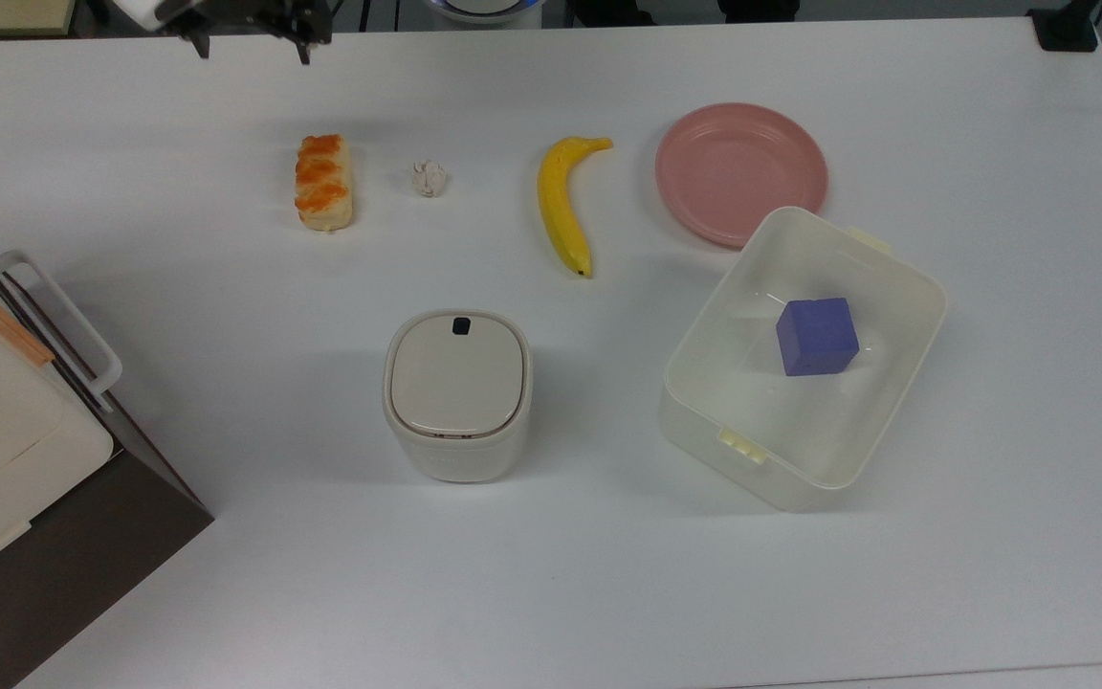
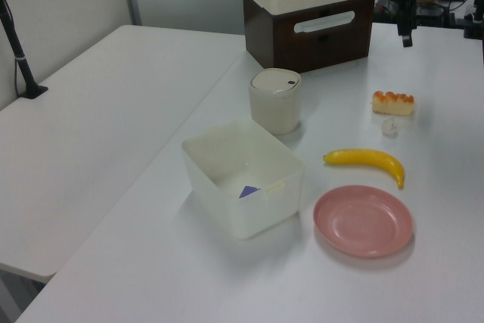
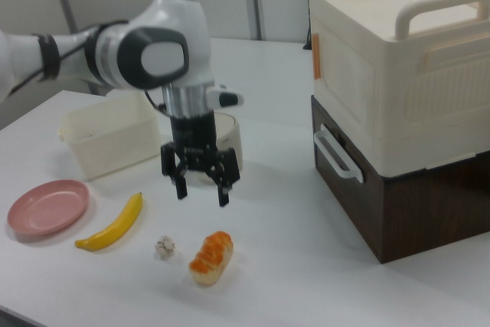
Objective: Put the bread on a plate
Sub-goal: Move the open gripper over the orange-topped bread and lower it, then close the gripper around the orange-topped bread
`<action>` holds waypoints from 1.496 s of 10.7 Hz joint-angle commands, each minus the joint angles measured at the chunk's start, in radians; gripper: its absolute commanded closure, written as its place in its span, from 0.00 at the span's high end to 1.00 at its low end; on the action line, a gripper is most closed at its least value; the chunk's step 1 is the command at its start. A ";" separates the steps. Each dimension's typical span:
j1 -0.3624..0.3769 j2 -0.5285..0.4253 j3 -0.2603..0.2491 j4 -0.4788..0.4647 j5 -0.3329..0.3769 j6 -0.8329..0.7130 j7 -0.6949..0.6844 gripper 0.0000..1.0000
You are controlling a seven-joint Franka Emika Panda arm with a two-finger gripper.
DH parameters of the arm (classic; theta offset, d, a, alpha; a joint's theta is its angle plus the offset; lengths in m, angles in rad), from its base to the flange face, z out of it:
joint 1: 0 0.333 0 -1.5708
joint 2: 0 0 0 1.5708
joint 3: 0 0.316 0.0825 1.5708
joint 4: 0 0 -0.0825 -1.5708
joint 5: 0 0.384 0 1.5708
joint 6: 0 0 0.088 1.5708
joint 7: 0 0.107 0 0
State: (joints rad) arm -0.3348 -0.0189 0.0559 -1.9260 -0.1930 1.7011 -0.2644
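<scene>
One tool [image 3: 201, 188], two-fingered, on a white arm [image 3: 145, 53]: fingers spread apart and pointing down, grasping nothing, hanging in the air above the bench [image 1: 608, 593] and clear of every item. In the top view the tool [image 1: 250, 43] sits at the upper edge, above the bread.

One bread [image 1: 323, 182], braided with orange glaze, lying flat on the bench; in the right view the bread [image 3: 210, 256] lies below and just right of the tool, not touched by it.

One crumpled paper ball [image 1: 429, 178], just beside the bread on the top view's right.

One banana [image 1: 562, 203], farther along the same row, between paper ball and plate.

One pink plate [image 1: 740, 172], bare, well apart from the bread at the row's end on the top view's right; its lower edge is overlapped by the tub.

One cream tub [image 1: 905, 364], open, with a purple cube [image 1: 816, 336] inside.

One lidded cream canister [image 1: 457, 392], below the row in the top view.

One cream box with handles, stacked on a brown drawer unit [image 3: 398, 189].
</scene>
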 commanded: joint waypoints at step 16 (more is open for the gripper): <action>0.082 0.301 0.005 -0.065 -0.184 0.155 0.001 0.17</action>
State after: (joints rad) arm -0.2649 0.2903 0.0669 -1.9801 -0.3593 1.8380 -0.2668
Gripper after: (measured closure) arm 0.150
